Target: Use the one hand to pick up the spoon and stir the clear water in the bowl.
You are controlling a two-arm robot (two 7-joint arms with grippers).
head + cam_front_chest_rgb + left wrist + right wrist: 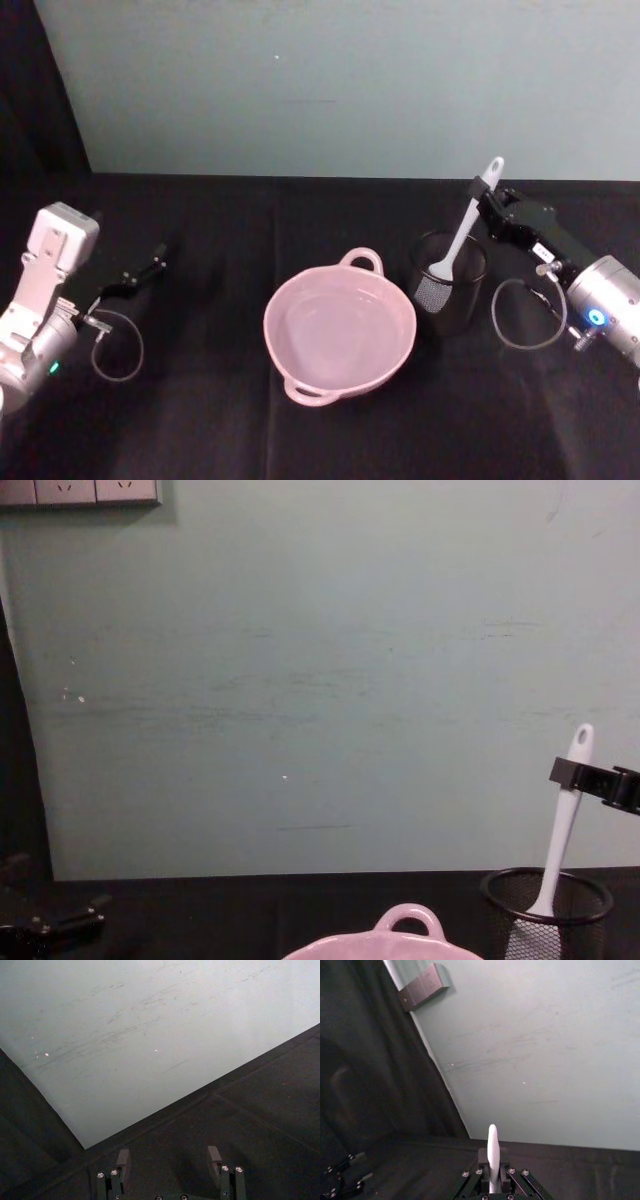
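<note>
The right pincer (487,197) is closed on the upper handle of the spoon (462,232), just below the hole at the handle's end, while the spoon's flat head sits down inside the black mesh cup (449,282) on the counter (200,420). The step in hand looks to be the put-back. To do it well, I would lower the spoon along its own tilted line until the head rests in the cup (a sideways push risks catching the mesh and tipping the cup), then open the fingers to let it go, clear of the pink bowl (340,330), which stands just beside the cup. The grip sits high on a slim handle, so gentle lowering kept off the cup's rim should limit twisting between the pads.

The left pincer (143,272) is parked well to the left over the counter, its fingers (214,1155) spread apart and holding nothing.

The head view gives the layout from above: bowl, cup and both arms, and the clear water's faint sheen in the bowl. The chest view shows from the side how much of the spoon (562,820) is inside the mesh cup (548,910). The right wrist view shows the handle (492,1152) centred and pinched between the pads.
</note>
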